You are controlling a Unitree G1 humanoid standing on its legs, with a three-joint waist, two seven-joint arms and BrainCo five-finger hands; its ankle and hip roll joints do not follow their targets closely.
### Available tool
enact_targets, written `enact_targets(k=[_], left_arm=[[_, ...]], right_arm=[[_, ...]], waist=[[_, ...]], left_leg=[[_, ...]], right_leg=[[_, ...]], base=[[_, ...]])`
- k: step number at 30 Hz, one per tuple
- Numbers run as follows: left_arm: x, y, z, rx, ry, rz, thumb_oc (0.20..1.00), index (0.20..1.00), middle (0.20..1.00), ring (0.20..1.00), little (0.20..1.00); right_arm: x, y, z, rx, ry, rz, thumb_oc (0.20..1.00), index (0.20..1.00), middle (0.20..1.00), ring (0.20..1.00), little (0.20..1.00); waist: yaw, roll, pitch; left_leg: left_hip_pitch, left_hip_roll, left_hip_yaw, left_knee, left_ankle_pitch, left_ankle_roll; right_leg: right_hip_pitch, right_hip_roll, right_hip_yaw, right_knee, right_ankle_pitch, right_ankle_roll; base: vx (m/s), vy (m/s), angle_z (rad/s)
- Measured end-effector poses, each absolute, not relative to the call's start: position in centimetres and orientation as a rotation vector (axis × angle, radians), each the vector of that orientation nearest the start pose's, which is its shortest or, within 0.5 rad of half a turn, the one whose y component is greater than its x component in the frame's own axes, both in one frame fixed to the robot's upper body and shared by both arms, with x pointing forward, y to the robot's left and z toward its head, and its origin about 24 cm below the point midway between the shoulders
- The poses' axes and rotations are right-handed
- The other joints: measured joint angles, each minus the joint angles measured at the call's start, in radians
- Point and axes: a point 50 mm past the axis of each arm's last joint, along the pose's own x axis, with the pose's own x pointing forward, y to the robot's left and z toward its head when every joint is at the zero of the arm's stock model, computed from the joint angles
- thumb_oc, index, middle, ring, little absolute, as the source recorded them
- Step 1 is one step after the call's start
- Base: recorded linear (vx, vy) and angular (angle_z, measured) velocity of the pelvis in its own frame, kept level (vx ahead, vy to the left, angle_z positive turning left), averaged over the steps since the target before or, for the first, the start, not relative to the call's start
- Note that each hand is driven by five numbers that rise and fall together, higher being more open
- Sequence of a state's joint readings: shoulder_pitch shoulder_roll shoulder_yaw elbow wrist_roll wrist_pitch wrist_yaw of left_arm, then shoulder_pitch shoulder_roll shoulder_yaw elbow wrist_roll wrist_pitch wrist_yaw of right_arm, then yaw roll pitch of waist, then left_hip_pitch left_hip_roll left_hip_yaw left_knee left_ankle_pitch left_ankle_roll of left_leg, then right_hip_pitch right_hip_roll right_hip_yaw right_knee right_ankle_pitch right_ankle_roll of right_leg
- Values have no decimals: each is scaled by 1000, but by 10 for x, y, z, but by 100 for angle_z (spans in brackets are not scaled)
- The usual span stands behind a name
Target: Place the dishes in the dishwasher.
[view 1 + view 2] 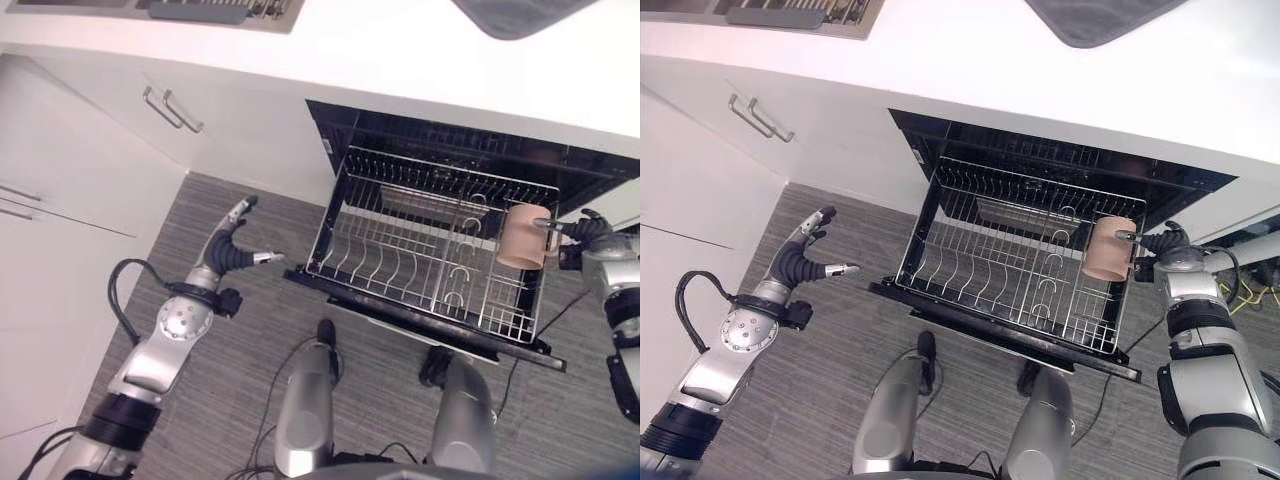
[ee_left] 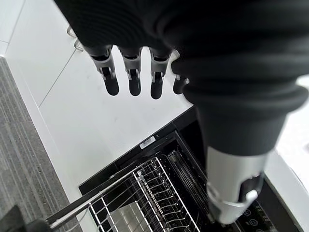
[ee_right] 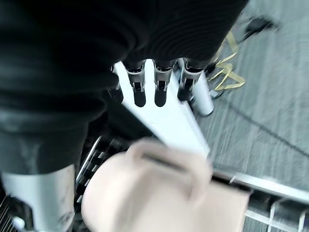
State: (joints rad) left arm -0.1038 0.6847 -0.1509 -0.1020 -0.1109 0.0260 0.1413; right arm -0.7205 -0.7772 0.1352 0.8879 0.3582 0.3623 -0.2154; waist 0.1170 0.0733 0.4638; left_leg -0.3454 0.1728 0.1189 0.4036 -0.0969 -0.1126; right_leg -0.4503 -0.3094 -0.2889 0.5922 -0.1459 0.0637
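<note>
A beige mug hangs at the right rim of the pulled-out wire rack of the dishwasher. My right hand reaches in from the right and is open at the mug's handle side, the thumb touching it. In the right wrist view the mug sits close under the palm, with the fingers straight beyond it. My left hand hovers open over the floor, left of the rack's front corner; its fingers are straight. The rack holds no other dishes.
White cabinet fronts with bar handles stand at the left. The white countertop carries a grey mat and a drain rack. Grey striped floor lies before the dishwasher. A yellow cable lies at the right.
</note>
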Motion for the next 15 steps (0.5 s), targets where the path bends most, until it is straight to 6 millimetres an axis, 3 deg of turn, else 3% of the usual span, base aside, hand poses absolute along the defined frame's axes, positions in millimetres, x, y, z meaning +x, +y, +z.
enact_targets(k=[3,6,9,13,15], left_arm=[[267,233,120,553,-190,47,1000,1000,1000,1000,1000],[265,236,127,525,-233,112,1000,1000,1000,1000,1000],[262,238,141,477,-319,184,1000,1000,1000,1000,1000],[254,234,159,366,-481,265,1000,1000,1000,1000,1000],[244,234,170,287,-579,328,1000,1000,1000,1000,1000]], right_arm=[[329,-351,142,-337,258,-607,1000,1000,1000,1000,1000],[314,-343,153,-272,127,-640,1000,1000,1000,1000,1000],[299,-329,148,-220,60,-664,1000,1000,1000,1000,1000],[277,-290,129,-85,0,-584,1000,1000,1000,1000,1000],[256,-268,123,-13,-51,-496,1000,1000,1000,1000,1000]], waist=[[-29,-10,25],[-49,-12,27],[-74,-23,35],[-117,-43,45],[-138,-50,49]], left_leg=[[2,5,1,17,-10,5],[4,9,5,17,-18,11],[24,19,11,14,-20,9],[30,32,32,13,-29,10],[30,38,36,9,-32,8]], right_leg=[[8,6,3,-3,3,-1],[11,12,9,-6,6,-1],[29,26,14,-21,13,0],[26,41,34,-36,16,2],[26,49,33,-40,14,3]], base=[[61,20,-6],[52,19,-7],[63,17,-14],[54,24,-17],[49,43,-3]])
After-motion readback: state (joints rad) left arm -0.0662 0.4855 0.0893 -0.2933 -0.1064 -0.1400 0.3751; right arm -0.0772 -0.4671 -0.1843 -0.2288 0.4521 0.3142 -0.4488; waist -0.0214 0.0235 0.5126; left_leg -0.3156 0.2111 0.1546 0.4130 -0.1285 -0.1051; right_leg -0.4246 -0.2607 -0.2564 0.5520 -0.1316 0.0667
